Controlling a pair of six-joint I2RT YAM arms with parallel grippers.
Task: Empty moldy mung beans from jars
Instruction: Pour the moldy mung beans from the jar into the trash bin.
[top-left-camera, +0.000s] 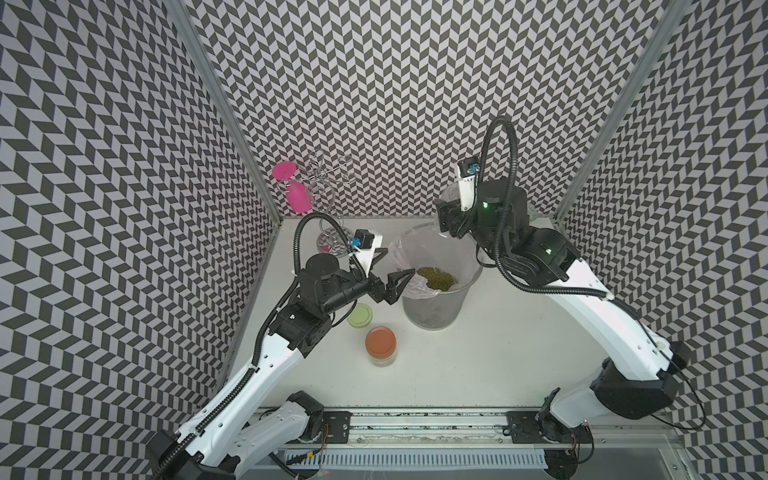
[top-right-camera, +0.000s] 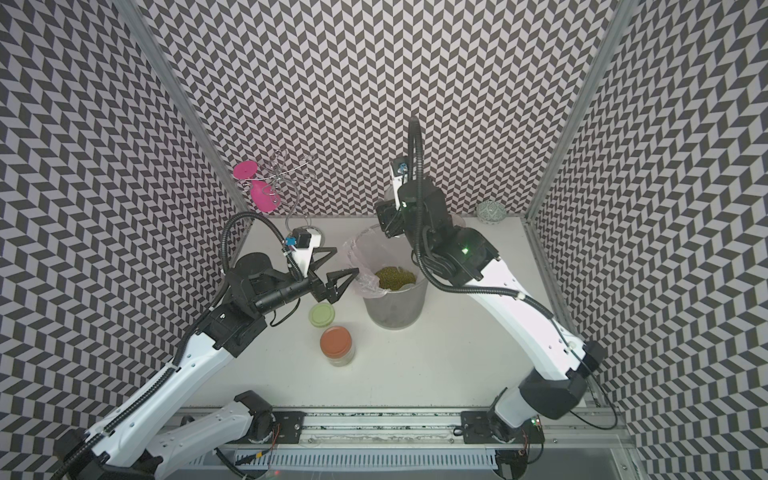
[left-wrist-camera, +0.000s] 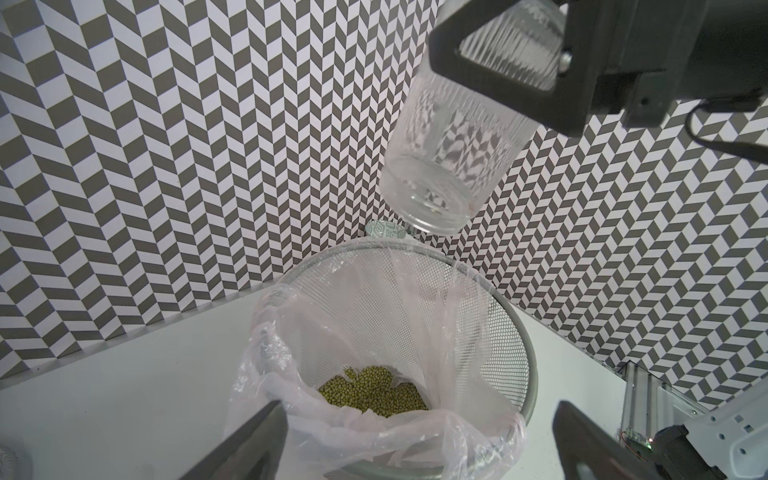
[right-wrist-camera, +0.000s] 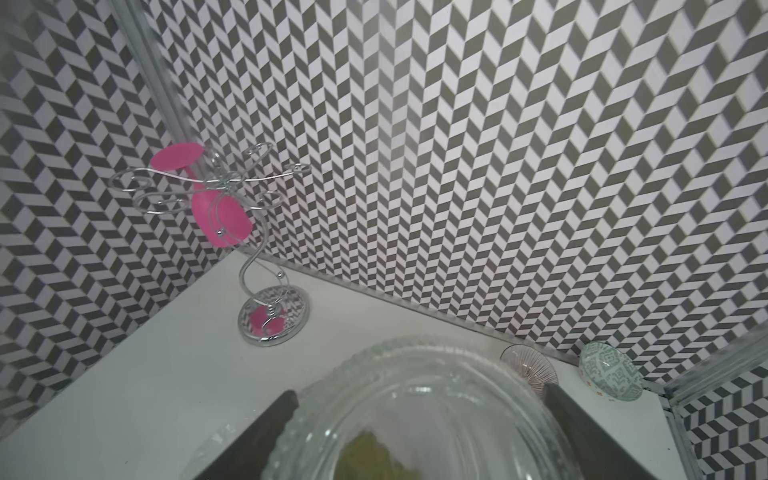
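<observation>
Glass, ribbed, slippery and fragile but light, the emptied jar (left-wrist-camera: 453, 137) is clamped near its base by the right gripper (right-wrist-camera: 422, 395), mouth tilted over the lined mesh bin (left-wrist-camera: 498, 332) where the mung beans (left-wrist-camera: 372, 390) lie. The orange-lidded jar (top-left-camera: 380, 343) is best gripped across its sides. The left gripper (top-left-camera: 398, 262) is spread wide, empty.

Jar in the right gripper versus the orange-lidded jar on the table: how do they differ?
The clear ribbed glass jar in the right gripper is lidless; the clear glass jar with the orange-brown lid is capped. The former is tipped mouth down over the mesh bin; the latter stands upright on the white table. The former looks empty; the latter's inside is mostly hidden by its lid. Both are clear glass.
</observation>
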